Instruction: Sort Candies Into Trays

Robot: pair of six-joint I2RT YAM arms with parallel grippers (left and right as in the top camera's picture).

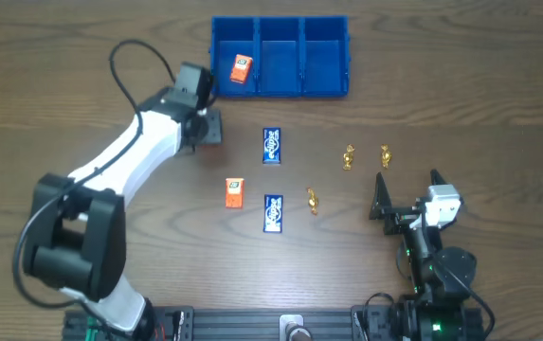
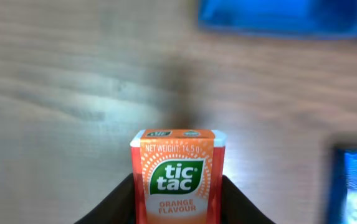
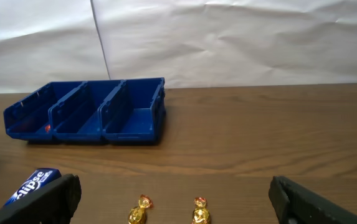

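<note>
Since one orange box already lies in the tray's left bin, the left gripper clamps a second box upright just short of it, probably bound there too, while the right gripper rests wide open near the gold candies.

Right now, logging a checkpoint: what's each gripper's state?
Left gripper: shut on the orange candy box.
Right gripper: open, empty.
</note>
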